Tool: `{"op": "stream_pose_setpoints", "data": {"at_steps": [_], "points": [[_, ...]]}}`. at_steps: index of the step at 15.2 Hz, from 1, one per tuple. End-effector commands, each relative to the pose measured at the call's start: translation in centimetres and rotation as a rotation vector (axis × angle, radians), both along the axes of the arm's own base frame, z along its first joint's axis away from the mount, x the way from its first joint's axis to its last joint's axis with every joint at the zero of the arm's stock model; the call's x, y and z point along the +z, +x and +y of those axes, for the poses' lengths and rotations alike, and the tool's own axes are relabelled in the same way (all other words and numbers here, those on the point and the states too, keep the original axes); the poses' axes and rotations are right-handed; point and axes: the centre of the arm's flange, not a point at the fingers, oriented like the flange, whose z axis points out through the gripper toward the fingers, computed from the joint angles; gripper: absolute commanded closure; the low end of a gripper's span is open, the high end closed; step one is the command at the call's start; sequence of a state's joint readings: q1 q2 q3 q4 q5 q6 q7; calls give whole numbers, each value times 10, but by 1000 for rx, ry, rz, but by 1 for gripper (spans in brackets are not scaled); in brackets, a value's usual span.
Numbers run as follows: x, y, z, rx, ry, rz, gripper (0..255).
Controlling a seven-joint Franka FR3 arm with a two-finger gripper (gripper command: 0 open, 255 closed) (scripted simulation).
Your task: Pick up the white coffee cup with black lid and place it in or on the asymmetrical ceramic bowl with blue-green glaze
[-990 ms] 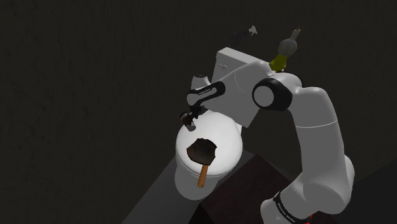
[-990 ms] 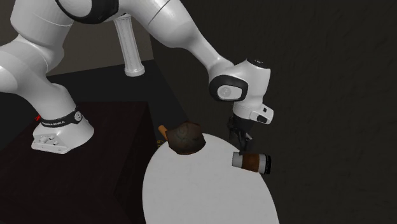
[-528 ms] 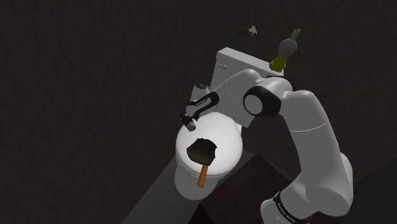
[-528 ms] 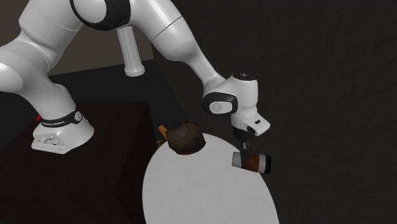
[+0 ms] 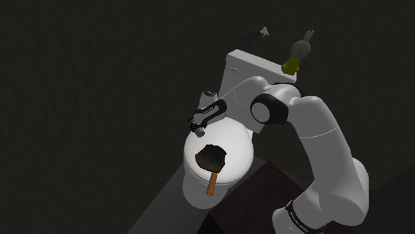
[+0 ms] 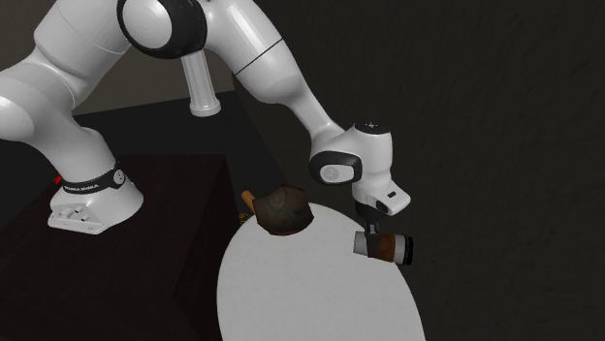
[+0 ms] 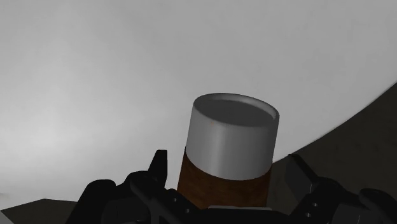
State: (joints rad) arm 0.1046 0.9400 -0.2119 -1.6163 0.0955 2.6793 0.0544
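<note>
the cup [image 7: 232, 149] lies on its side near the edge of the round white surface [image 6: 291, 291], apart from the dark bowl [image 6: 283, 210]. it looks light, thin-walled, easily crushed and apt to roll. the brown sleeve at mid-body seems the surest hold. grey-white body, black lid. the pincer [image 6: 371, 231] straddles it, open, not yet clasping.

The cup [image 7: 231, 137] has a grey-white body, a brown sleeve band [image 7: 219, 186] and a black lid [image 6: 406, 250]; the bowl [image 6: 283, 210] looks dark mottled brown, though dimness may hide its glaze; the round top [image 6: 310, 300] is plain white
</note>
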Motion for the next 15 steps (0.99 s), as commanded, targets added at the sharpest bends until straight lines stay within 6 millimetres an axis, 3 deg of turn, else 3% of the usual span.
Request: {"op": "stream_pose_setpoints", "data": {"at_steps": [1,3,4,13,15], "points": [[0,0,0,0,0,0,0],[0,0,0,0,0,0,0],[0,0,0,0,0,0,255],[0,0,0,0,0,0,255],[10,0,0,0,0,0,255]]}}
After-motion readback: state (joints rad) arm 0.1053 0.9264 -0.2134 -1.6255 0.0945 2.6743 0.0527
